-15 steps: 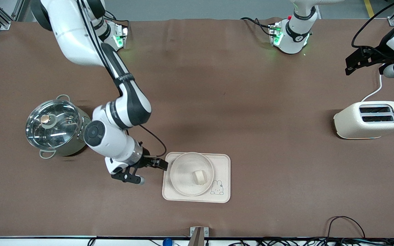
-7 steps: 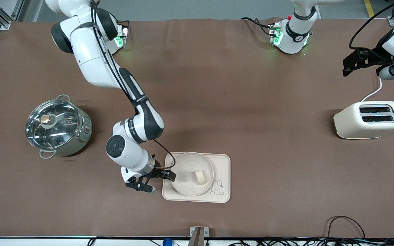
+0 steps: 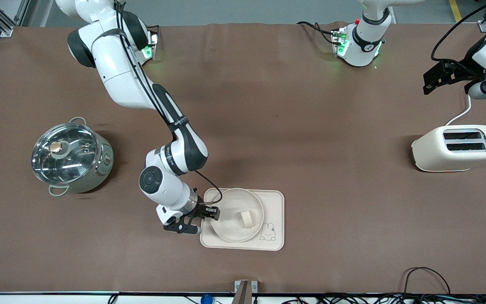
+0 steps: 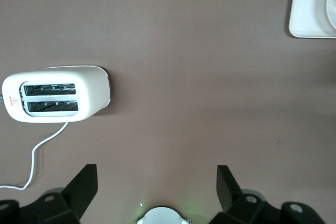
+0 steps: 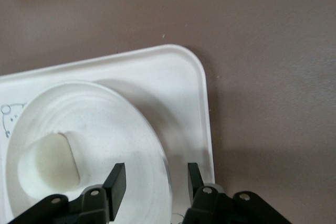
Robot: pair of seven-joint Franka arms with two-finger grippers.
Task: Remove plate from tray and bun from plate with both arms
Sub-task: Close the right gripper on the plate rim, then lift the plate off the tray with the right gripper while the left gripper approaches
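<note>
The cream tray (image 3: 274, 202) with a rabbit drawing lies near the front middle of the table. The round plate (image 3: 230, 202) sits on it, with the bun (image 3: 246, 218) on the plate. My right gripper (image 3: 214, 212) is open at the plate's edge toward the right arm's end. In the right wrist view, my right gripper (image 5: 155, 182) straddles the rim of the plate (image 5: 94, 124), one finger inside and one over the tray (image 5: 184, 87). The bun (image 5: 47, 166) lies apart from it. My left gripper (image 3: 430, 84) is open and empty, waiting in the air over the table near the toaster; it also shows in its wrist view (image 4: 156, 184).
A steel pot with a glass lid (image 3: 68, 158) stands toward the right arm's end. A cream toaster (image 3: 456, 147) with a white cord stands toward the left arm's end; it also shows in the left wrist view (image 4: 58, 98), where a corner of the tray (image 4: 310, 3) shows too.
My right arm has swung from beside the pot toward the tray, and its open gripper has come onto the plate's rim. The left arm has barely moved.
</note>
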